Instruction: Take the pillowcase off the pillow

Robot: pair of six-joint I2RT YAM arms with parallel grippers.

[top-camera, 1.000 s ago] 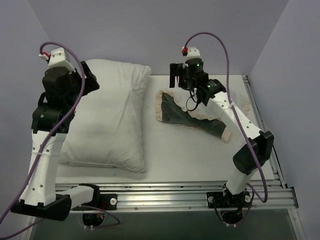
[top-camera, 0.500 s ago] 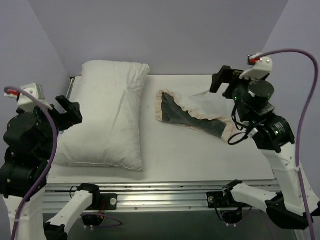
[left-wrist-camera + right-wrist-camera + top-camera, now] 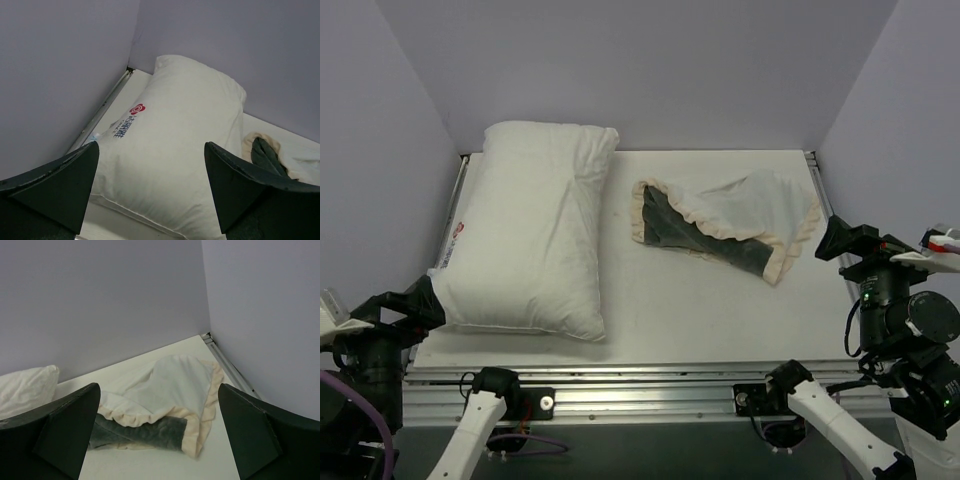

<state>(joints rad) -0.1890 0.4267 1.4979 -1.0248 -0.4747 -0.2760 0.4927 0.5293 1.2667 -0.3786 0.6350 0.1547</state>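
White and plump, the big plain rectangular pillow (image 3: 530,235) lies lengthwise on the left half of the pale desk (image 3: 690,300) in the overhead view, with its small red-printed label (image 3: 455,232) on the edge facing the left wall. The pillow is bare. The pillowcase (image 3: 730,225), a large fabric cover that is dark grey and fuzzy on one face and pale cream on the other, lies crumpled on the right half of the desk. It is near the pillow but apart from it. Its cream face is mostly up, a strip of grey shows along the near side, and the cream ruffled frill runs around the edge. The left gripper (image 3: 405,308) sits high at the near left corner, just beside the pillow's near corner as seen from above, but not touching it. The right gripper (image 3: 860,245) sits off the desk's right edge, well clear of the cover.

From the left wrist, both dark fingers stand wide apart with nothing between them. The pillow fills the gap beyond, label up, and a bit of the frilled cover shows at the right.

From the right wrist, the fingers are likewise spread wide and empty. The pillowcase lies ahead on the desk, and the pillow's corner peeks in at the left.
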